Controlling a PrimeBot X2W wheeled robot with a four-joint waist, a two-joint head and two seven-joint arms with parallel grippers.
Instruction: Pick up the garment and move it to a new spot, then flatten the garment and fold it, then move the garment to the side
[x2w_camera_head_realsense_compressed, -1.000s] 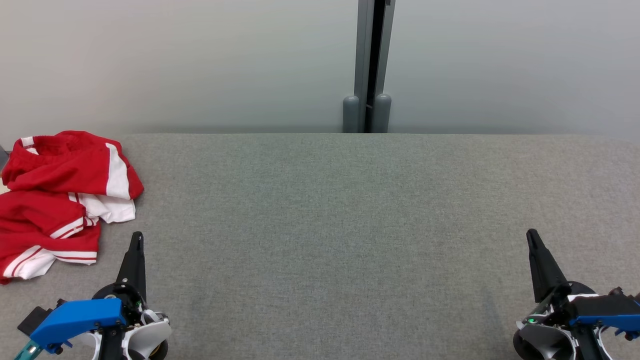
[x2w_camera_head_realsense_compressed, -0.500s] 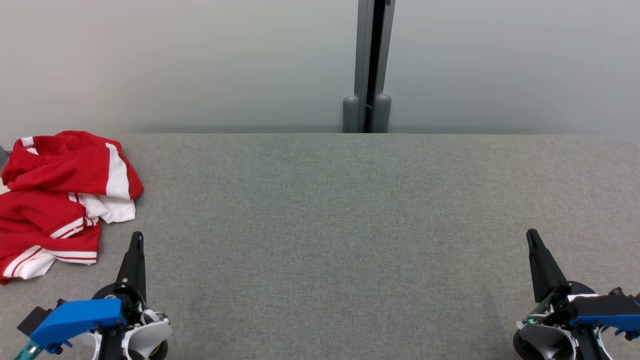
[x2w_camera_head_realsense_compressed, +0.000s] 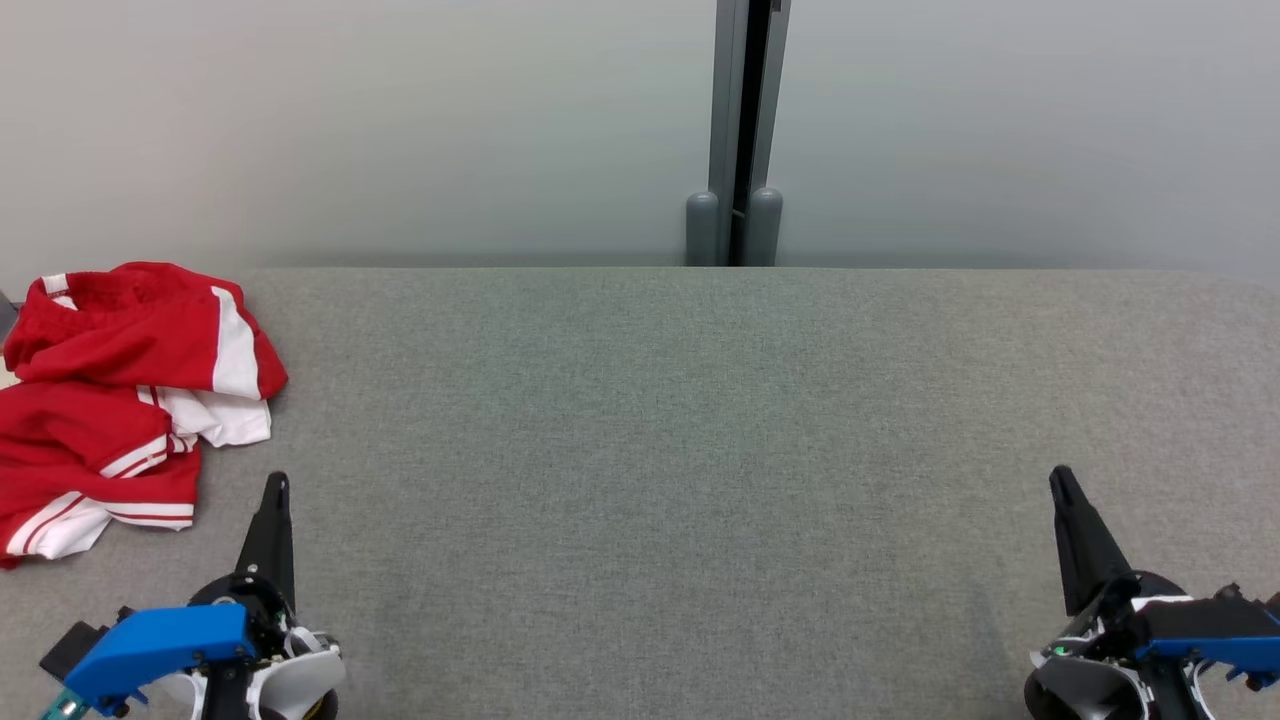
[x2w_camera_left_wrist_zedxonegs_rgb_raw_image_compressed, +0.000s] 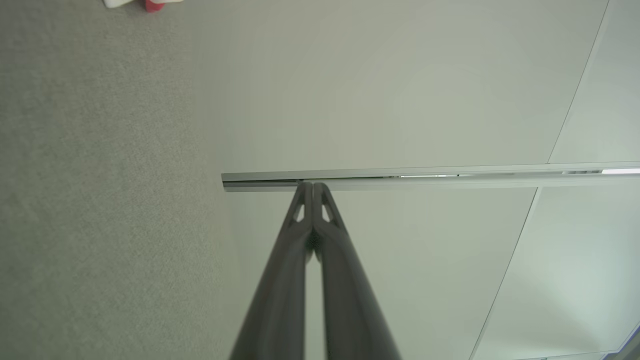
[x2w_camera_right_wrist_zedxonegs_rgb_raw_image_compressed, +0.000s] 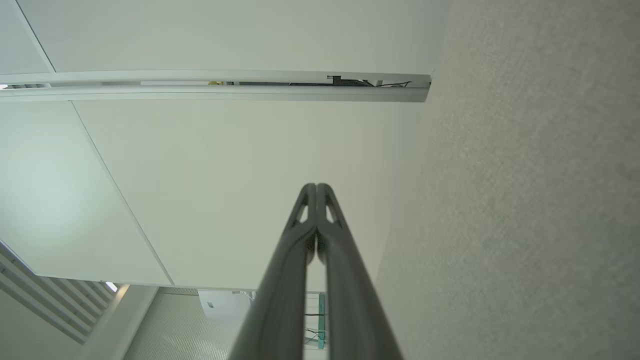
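- Red sports garment with white stripes and panels (x2w_camera_head_realsense_compressed: 130, 390): crumpled in a loose heap at the left edge of the grey woven fabric work surface (x2w_camera_head_realsense_compressed: 660, 450). Part of it runs off the left border of the head view.
- The garment is unfolded and bunched, with red folds on top and a white panel poking out on its right side. It lies apart from both grippers.
- Left gripper (x2w_camera_head_realsense_compressed: 274, 487): low in the left corner of the head view, just beside the garment's near right corner. A strip of bare grey fabric separates them.
- Its two long dark fingers are pressed together into one point and hold nothing. A blue plastic housing (x2w_camera_head_realsense_compressed: 155, 640) sits on the wrist behind them.
- Left wrist view: the finger pair meets along its whole tip, with only the small cut-outs showing light. A scrap of red and white cloth shows at that view's top left edge.
- Right gripper (x2w_camera_head_realsense_compressed: 1058, 480): low in the right corner of the head view, well apart from the garment, across the width of the surface.
- Its fingers are closed tight and it is empty. The right wrist view shows the tips meeting, with no cloth between them.
- Backdrop: pale grey wall panels (x2w_camera_head_realsense_compressed: 350, 120) stand behind the far edge of the surface. A dark grey vertical post (x2w_camera_head_realsense_compressed: 745, 120) marks the joint between them, ending in two rounded feet.
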